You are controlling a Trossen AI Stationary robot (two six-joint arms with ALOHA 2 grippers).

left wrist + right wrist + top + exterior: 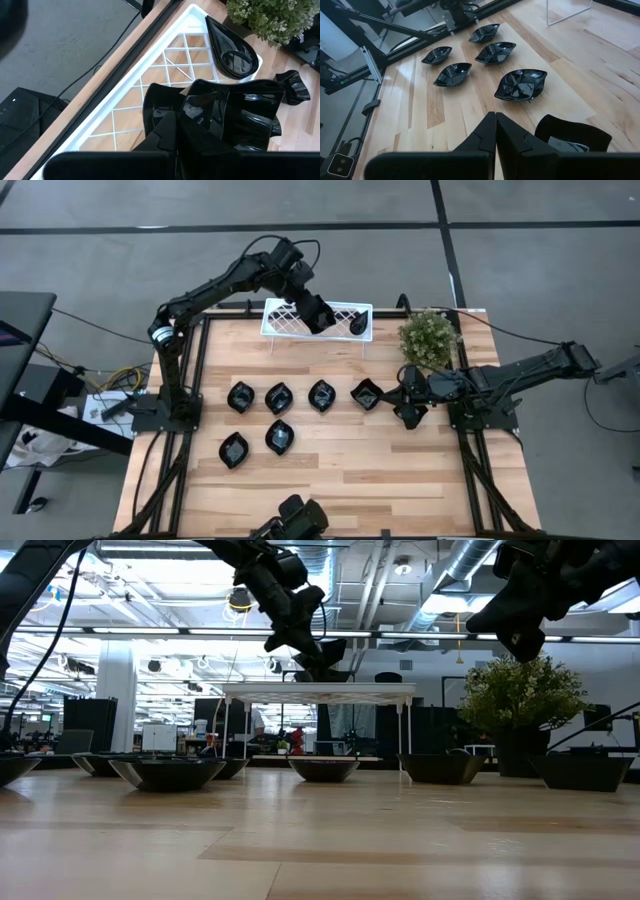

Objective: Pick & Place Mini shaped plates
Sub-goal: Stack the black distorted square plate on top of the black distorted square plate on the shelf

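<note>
Two arms in frame. Left arm stretched far across the table, left gripper (318,313) hanging over the white lattice rack (285,320). Fingers clenched on a black plate (250,117) with a wavy rim, held just above the lattice; a teardrop plate (232,50) lies on the rack just beyond the fingertips. Six loose plates on the wood between the arms, the square plate nearest the right fingers. Right arm folded low, right gripper (410,416) raised above the table, fingers pressed together, empty; square plate (366,393) just beside them, green plant (430,338) behind.
</note>
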